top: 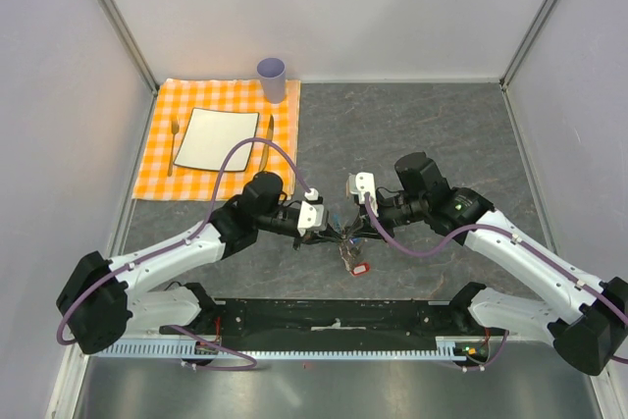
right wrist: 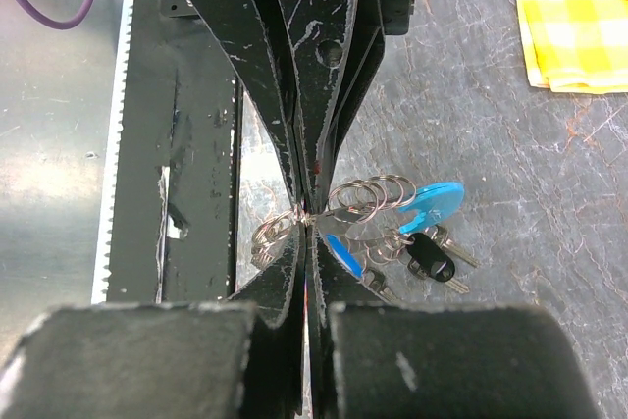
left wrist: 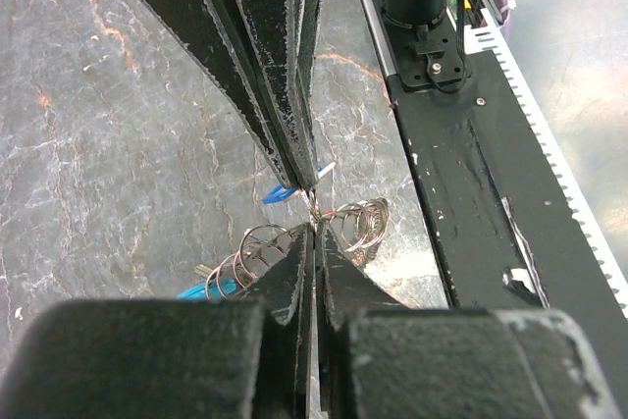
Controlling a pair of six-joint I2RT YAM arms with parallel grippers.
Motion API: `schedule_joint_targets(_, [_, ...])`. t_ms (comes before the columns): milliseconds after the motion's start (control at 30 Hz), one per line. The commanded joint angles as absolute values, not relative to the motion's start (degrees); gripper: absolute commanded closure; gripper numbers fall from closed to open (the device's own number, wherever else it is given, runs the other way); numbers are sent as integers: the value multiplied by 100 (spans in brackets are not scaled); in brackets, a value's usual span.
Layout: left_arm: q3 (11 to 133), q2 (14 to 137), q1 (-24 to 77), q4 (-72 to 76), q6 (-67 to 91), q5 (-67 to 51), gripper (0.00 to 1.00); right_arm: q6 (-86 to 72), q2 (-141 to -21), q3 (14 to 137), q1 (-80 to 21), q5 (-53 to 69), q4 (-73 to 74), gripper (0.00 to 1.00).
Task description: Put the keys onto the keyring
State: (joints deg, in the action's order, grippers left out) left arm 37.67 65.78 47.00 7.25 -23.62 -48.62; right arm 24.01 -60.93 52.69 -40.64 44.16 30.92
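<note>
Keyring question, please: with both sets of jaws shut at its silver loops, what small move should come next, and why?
I would probably ease the left gripper and right gripper slightly apart. Both sets of jaws look shut tip to tip on the keyring, so a gentle pull might open a loop for the blue-tagged key.

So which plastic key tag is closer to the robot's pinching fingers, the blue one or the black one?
The blue oblong plastic tag, tucked right beside the tips of the right gripper. The black oblong tag lies farther out.
</note>
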Motion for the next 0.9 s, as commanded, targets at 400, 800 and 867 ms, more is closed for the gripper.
schedule_joint_targets(400, [4219, 6662, 4808, 764, -2461, -5089, 98, 2285, -6196, 5476, -4104, 4860, 2487, 100])
schedule_joint_targets(800, [4350, 6794, 4825, 774, -2241, -5115, 98, 2162, -6249, 5441, -4175, 4904, 2259, 100])
schedule_joint_targets(867, [4359, 6785, 4834, 782, -2241, -5124, 98, 2153, -6267, 5423, -4192, 4896, 2259, 100])
